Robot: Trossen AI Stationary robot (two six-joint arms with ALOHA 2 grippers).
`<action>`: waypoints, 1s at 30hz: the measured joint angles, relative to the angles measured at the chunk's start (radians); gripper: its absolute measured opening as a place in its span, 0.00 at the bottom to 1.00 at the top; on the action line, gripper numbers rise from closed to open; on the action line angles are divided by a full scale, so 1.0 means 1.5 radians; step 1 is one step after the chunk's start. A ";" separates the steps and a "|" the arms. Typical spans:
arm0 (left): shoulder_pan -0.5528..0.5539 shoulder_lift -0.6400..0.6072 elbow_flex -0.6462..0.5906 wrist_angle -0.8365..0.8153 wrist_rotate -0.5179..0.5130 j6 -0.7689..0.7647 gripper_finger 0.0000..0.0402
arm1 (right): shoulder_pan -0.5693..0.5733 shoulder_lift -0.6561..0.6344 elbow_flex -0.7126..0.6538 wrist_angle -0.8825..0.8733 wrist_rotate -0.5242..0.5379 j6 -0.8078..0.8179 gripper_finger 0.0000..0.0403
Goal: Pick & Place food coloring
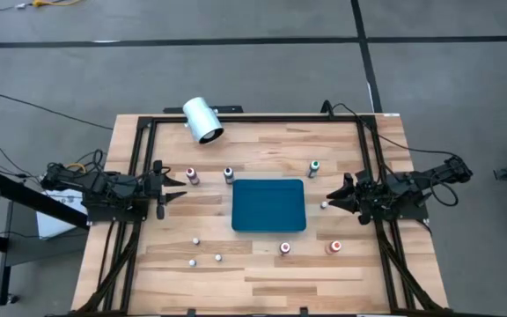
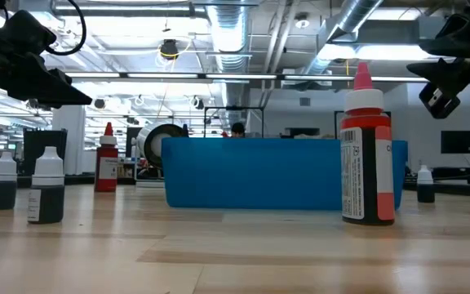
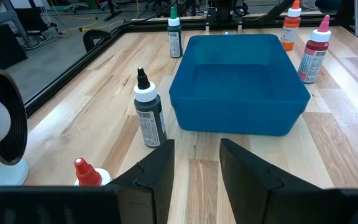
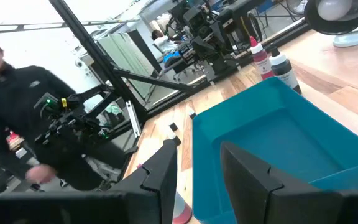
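Note:
Several small dropper bottles stand upright on the wooden table around a blue tray [image 1: 269, 205]. A red one [image 1: 191, 176] and a dark one [image 1: 228, 174] stand left of the tray's far edge, and a green one [image 1: 313, 167] stands at the far right. A pink one [image 1: 284, 248] and an orange one [image 1: 334, 247] stand near the front, with small white-capped ones [image 1: 195, 240] at the front left. My left gripper [image 1: 176, 187] is open and empty left of the tray, near the red bottle [image 3: 87, 173] and the dark bottle [image 3: 149, 115]. My right gripper [image 1: 333, 195] is open and empty at the tray's right side, beside a small white bottle [image 1: 324, 204].
A large white cylinder [image 1: 202, 121] lies at the table's far edge, left of centre. Black frame rails [image 1: 139, 158] run along the table's left, right and far sides. A person in dark clothes [image 4: 17, 118] stands beyond the table in the right wrist view.

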 joint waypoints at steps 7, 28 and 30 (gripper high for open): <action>0.000 0.000 0.000 0.000 0.000 0.000 0.30 | 0.000 0.000 0.000 0.000 0.000 0.000 0.28; 0.000 0.000 0.000 0.000 -0.001 0.015 0.30 | 0.000 0.000 0.000 0.000 0.000 0.000 0.28; 0.000 0.000 0.000 0.000 -0.001 0.012 0.30 | 0.000 0.000 0.000 0.000 0.000 0.000 0.28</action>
